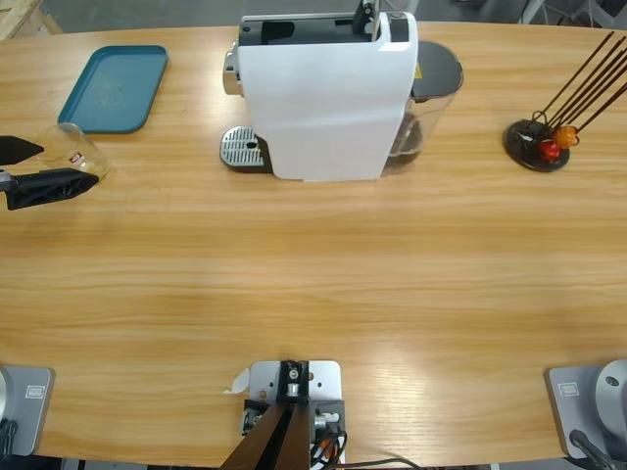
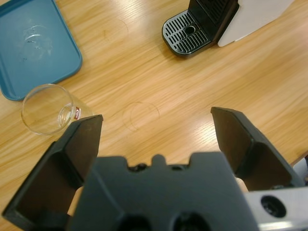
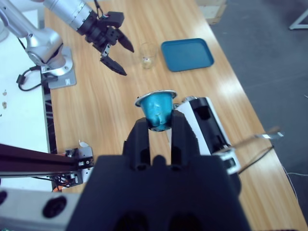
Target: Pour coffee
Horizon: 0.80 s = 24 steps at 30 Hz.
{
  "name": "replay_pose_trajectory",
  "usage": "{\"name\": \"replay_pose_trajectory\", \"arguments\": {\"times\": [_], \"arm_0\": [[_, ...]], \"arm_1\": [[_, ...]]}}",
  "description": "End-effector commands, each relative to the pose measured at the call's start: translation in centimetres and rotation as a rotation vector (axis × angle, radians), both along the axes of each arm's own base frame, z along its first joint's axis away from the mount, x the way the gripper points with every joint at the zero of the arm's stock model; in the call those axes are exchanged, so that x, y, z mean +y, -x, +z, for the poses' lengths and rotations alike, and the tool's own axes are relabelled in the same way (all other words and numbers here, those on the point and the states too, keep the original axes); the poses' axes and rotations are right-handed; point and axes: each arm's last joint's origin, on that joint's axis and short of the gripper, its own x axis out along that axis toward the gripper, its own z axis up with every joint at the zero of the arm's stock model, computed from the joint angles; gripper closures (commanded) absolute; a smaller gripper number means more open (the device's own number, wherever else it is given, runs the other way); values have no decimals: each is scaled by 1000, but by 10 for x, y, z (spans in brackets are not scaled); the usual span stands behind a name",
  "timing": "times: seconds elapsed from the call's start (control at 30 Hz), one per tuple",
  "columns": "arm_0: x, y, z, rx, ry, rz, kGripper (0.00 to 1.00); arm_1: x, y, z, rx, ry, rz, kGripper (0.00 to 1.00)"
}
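The near half of the wooden table (image 1: pixel 323 294) carries no task object. At its left edge the left gripper (image 1: pixel 24 168) hovers above the wood with its jaws spread wide and nothing between them; the clear glass tumbler (image 2: pixel 47 109) stands just beside one jaw, outside the gap, an arrangement that probably serves an approach to grasp it. The tumbler bears a small red mark and appears almost empty, so any coffee in it can be no more than a thin film that cannot be made out with certainty here. Farther back on the left lies a shallow blue tray (image 1: pixel 113 88), empty apart from faint ring marks seen in the left wrist view. At the far middle stands the white coffee machine (image 1: pixel 328 93), with no cup on its perforated drip tray (image 1: pixel 243 149). The right gripper (image 3: pixel 159 126), outside the high view, is raised well above the table, its jaws closed on a teal capsule (image 3: pixel 157 109) with a silver rim, presumably for loading into the machine. At the far right, dark sticks rise from a round stand (image 1: pixel 537 145).
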Motion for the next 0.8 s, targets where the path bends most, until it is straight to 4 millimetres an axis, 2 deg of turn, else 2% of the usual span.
{"name": "replay_pose_trajectory", "arguments": {"times": [0.03,0.43,0.63,0.8], "arm_0": [[4,7,-8,7,2,1,27],[4,7,-9,8,1,1,27],[4,7,-9,7,2,1,27],[4,7,-9,7,3,2,27]], "arm_1": [[58,-31,-37,28,121,104,989],[111,-74,-84,49,233,87,986],[125,-88,-102,36,295,39,984],[126,-98,-109,12,336,-14,975]]}}
